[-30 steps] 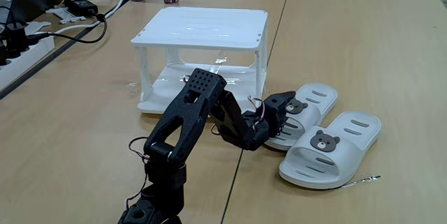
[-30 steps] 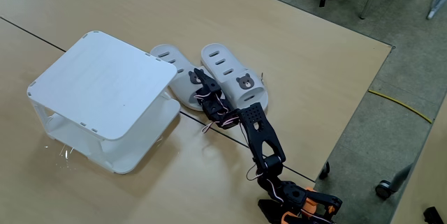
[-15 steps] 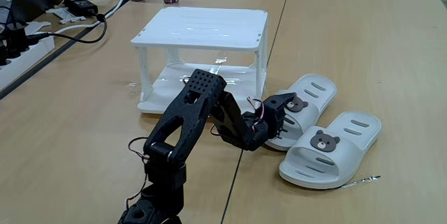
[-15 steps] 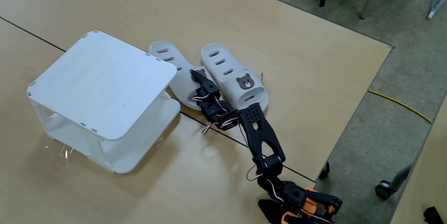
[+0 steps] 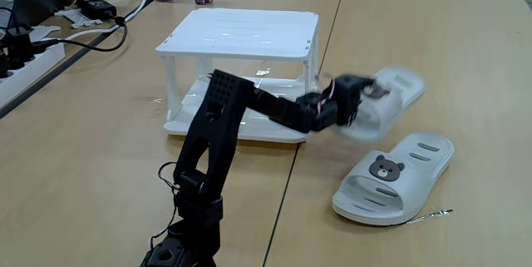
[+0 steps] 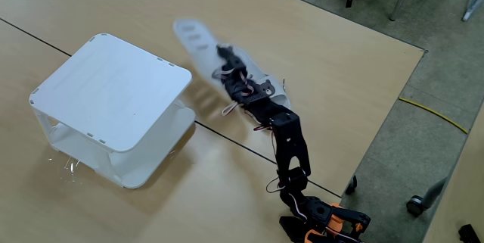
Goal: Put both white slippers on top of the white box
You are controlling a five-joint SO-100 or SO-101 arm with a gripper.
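Now the fingers (image 5: 359, 94) of the black arm are pinching one off-white rubber slide slipper with slotted vents and a small bear-face badge (image 5: 391, 101), and this is the main change: half a second ago this slipper lay flat on the desk beside its partner, with the fingers low at its strap, and now it is in the air and blurred by motion. In the other fixed view the lifted slipper (image 6: 198, 45) hangs tilted, its slotted end pointing away from the arm, near the right corner of the white glossy plastic two-tier stand with the flat ribbed top (image 5: 241, 32), but it is not yet over that top and touches nothing. The black arm (image 5: 218, 126), which was folded low, has stretched out and risen. The second off-white slipper with the same bear badge (image 5: 395, 177) has not moved; it lies flat on the wooden desk (image 5: 100, 109), well apart from the stand. So, as I judge it, the grasp of the first slipper has succeeded and the carrying is in progress. The top of the stand (image 6: 110, 90) carries no slipper, so both placings are not done. Because the slipper is held at one part and swings, it may slip or land crooked.
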